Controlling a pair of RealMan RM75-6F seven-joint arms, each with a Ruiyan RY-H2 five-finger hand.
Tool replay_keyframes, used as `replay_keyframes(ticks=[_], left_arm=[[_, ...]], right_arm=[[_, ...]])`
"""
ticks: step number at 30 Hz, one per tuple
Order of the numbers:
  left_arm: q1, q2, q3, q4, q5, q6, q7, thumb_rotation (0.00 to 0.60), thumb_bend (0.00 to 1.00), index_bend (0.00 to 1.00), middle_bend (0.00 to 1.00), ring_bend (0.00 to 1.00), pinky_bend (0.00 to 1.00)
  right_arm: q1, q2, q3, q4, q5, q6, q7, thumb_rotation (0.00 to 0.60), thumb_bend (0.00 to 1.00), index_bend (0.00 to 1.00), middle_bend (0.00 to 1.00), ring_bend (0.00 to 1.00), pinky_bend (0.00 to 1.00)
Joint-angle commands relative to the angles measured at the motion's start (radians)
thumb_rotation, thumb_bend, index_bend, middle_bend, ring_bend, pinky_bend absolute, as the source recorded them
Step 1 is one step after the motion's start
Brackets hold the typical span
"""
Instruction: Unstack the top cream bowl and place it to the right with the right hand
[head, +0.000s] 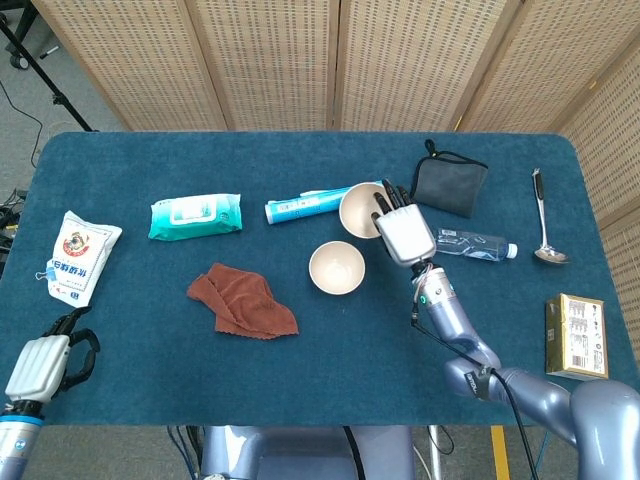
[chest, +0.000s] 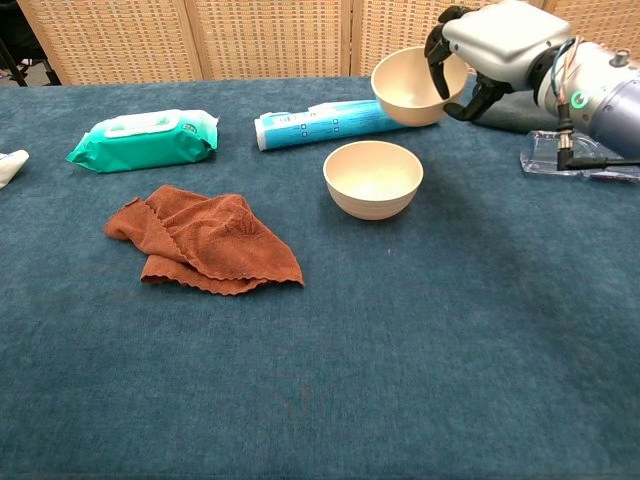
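My right hand (head: 399, 228) (chest: 497, 38) holds a cream bowl (head: 359, 209) (chest: 407, 88) by its rim, fingers inside and thumb outside, lifted above the table. The held bowl hangs up and to the right of the second cream bowl (head: 336, 267) (chest: 373, 178), which stands alone on the blue cloth. My left hand (head: 42, 364) rests at the front left corner of the table, far from both bowls, fingers curled with nothing in them.
A blue-white tube (head: 325, 202) (chest: 330, 123) lies just behind the bowls. A plastic bottle (head: 474, 243) (chest: 580, 155) and a grey pouch (head: 449, 185) lie to the right. A brown cloth (head: 242, 300), a wipes pack (head: 196, 215), a ladle (head: 545, 220) and a box (head: 576, 336) are also on the table.
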Motion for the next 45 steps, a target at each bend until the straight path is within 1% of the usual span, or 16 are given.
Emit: replay_keyframes(ticks=[1,14,26,29,33,41,45], left_arm=[[0.000,-0.001,0.001,0.000,-0.001,-0.001,0.001,0.600,0.52,0.58,0.17,0.16,0.35],[-0.001,-0.003,0.006,-0.002,0.000,-0.008,0.007,0.600,0.51,0.59,0.17,0.16,0.35],[-0.002,-0.006,0.009,-0.001,0.001,-0.011,0.008,0.600,0.51,0.59,0.17,0.16,0.35],[-0.002,-0.006,0.010,-0.001,0.001,-0.012,0.008,0.600,0.51,0.59,0.17,0.16,0.35],[-0.002,-0.006,0.010,-0.001,0.001,-0.012,0.009,0.600,0.51,0.59,0.17,0.16,0.35],[-0.002,-0.005,0.009,-0.005,0.005,-0.008,0.008,0.600,0.51,0.59,0.17,0.16,0.35],[-0.001,-0.004,0.009,-0.007,0.007,-0.005,0.008,0.600,0.51,0.59,0.17,0.16,0.35]], right_arm=[[0.002,0.007,-0.001,0.014,0.007,-0.006,0.002,0.600,0.41,0.61,0.22,0.05,0.17],[-0.034,0.029,-0.035,0.059,0.053,-0.031,0.001,0.600,0.41,0.61,0.22,0.05,0.17],[-0.062,0.036,-0.054,0.059,0.098,-0.043,-0.028,0.600,0.41,0.61,0.22,0.05,0.17],[-0.068,0.042,-0.057,0.050,0.109,-0.047,-0.039,0.600,0.38,0.61,0.22,0.05,0.17],[-0.070,0.048,-0.058,0.045,0.117,-0.050,-0.042,0.600,0.36,0.61,0.22,0.05,0.17],[-0.078,0.061,-0.061,0.026,0.124,-0.038,-0.057,0.600,0.33,0.56,0.20,0.05,0.17],[-0.077,0.071,-0.055,0.010,0.138,-0.040,-0.071,0.600,0.31,0.47,0.16,0.05,0.17]])
